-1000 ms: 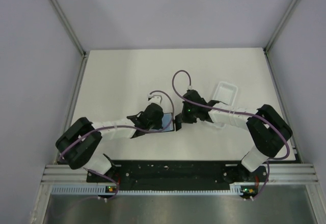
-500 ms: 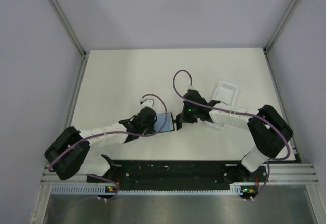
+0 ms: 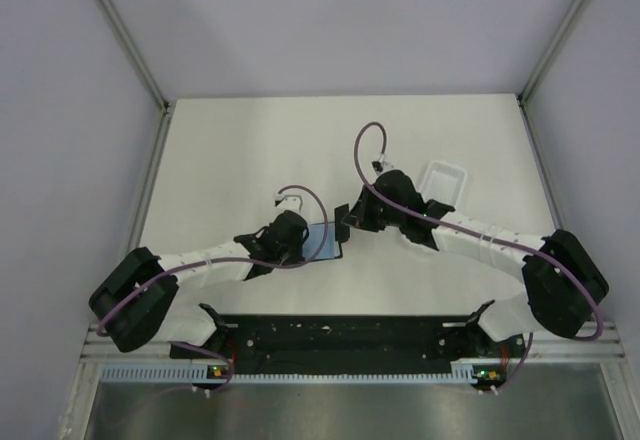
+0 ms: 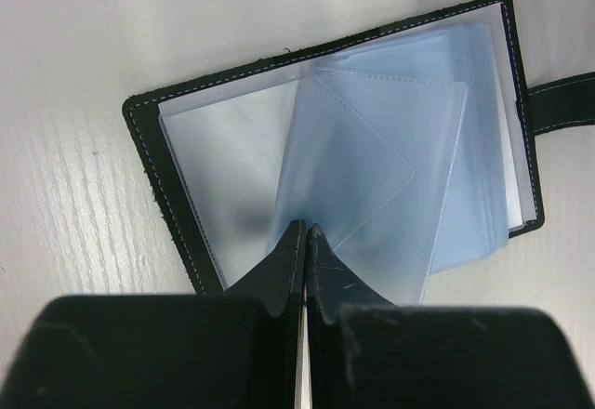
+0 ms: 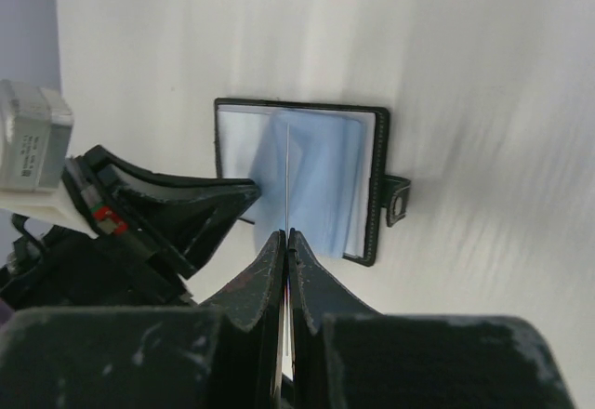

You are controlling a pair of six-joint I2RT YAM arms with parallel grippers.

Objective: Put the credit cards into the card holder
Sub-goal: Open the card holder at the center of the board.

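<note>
Card holder: the card holder lies open and flat on the white table, between the 2 grippers. Its black stitched cover faces down and its clear blue-tinted sleeves face up.
Sleeves: 1 clear sleeve stands skewed against the stack under it in the card holder. All the sleeves in view look see-through.
Strap: a black strap with a round snap juts from the side of the card holder farthest from the left gripper, and curls up off the table.
Left gripper: the left gripper is at the card holder's left side, fingers pressed together. In its wrist view the left gripper has its tips at the near corner of the skewed sleeve. Whether that sleeve is pinched cannot be told.
Right gripper: the right gripper is above the card holder's right part. In its own view the right gripper has its fingers pressed together.
Thin edge: a thin pale edge runs straight from the right gripper's tips out over the sleeves. Card or sleeve, and clamped or not, cannot be told.
Credit cards: none can be made out for certain beside or in the card holder.
White tray: the white tray lies right of and beyond the card holder, well apart from it.
</note>
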